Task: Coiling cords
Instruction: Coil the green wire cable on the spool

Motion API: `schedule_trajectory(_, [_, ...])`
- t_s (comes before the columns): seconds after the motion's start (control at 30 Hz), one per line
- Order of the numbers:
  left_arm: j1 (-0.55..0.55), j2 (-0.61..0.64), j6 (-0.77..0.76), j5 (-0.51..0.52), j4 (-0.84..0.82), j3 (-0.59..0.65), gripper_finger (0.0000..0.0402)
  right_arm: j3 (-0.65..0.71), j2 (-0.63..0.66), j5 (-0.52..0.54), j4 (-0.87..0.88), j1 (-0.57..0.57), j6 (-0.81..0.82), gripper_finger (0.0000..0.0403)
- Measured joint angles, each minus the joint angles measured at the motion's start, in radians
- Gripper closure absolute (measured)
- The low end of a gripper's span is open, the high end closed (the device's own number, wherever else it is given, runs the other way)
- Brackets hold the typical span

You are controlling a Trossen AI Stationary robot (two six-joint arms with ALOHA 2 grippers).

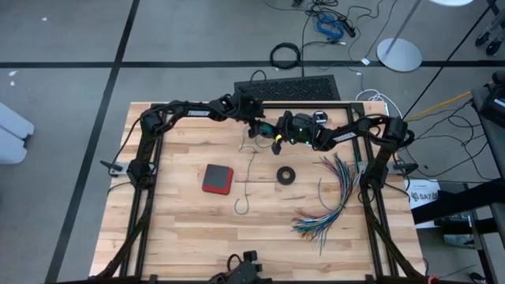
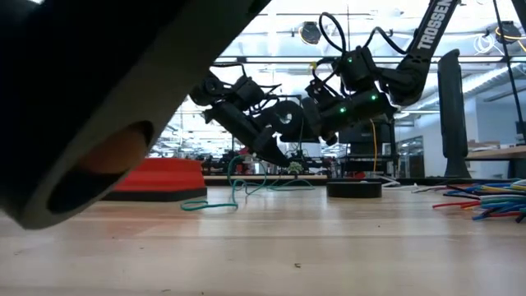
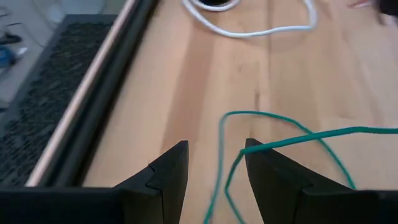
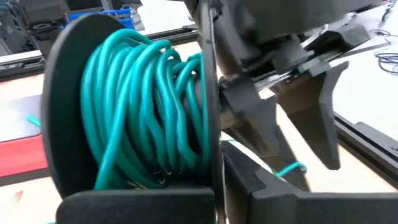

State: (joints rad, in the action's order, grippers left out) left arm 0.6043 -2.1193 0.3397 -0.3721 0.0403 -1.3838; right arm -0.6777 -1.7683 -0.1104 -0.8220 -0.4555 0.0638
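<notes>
Teal cord (image 3: 292, 140) runs between the left hand's (image 3: 214, 168) parted fingers — not pinched, loose end trailing on the desk (image 1: 173, 229). Right hand (image 1: 286, 130), clenched on a spool (image 4: 134, 106) of wound teal, sits just beside — cord's run leads toward it.

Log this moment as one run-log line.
left pincer: open, astride teal cord near table's far edge | right pincer: shut, beside it | teal coils on spool | white cord: loose on table
</notes>
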Motion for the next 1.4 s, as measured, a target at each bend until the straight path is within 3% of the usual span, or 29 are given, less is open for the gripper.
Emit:
schedule_trajectory(0.2, [-0.006, 0.0, -0.003, 0.034, 0.003, 0.0, 0.0259, 0.0, 0.0, 0.0, -0.005, 0.003, 0.004, 0.0403])
schedule_trajectory(0.4, [-0.011, 0.0, 0.036, -0.036, -0.015, 0.0, 0.0388, 0.0, 0.0, 0.001, 0.001, 0.002, 0.004, 0.0403])
schedule_trajectory(0.77, [-0.003, 0.01, 0.042, 0.036, -0.186, -0.036, 0.0399, -0.001, 0.0, 0.032, 0.177, 0.002, -0.003, 0.0403])
schedule_trajectory(0.9, [0.003, 0.01, 0.041, 0.043, -0.226, -0.036, 0.04, -0.001, 0.0, -0.01, 0.176, 0.002, -0.01, 0.0403])
schedule_trajectory(1.03, [0.005, 0.011, 0.093, 0.199, -0.31, -0.036, 0.0401, -0.001, 0.0, -0.023, 0.211, 0.002, -0.016, 0.0403])
schedule_trajectory(1.4, [0.018, 0.014, 0.123, 0.246, -0.351, -0.036, 0.0401, -0.001, -0.001, 0.028, 0.313, -0.02, -0.026, 0.0403])
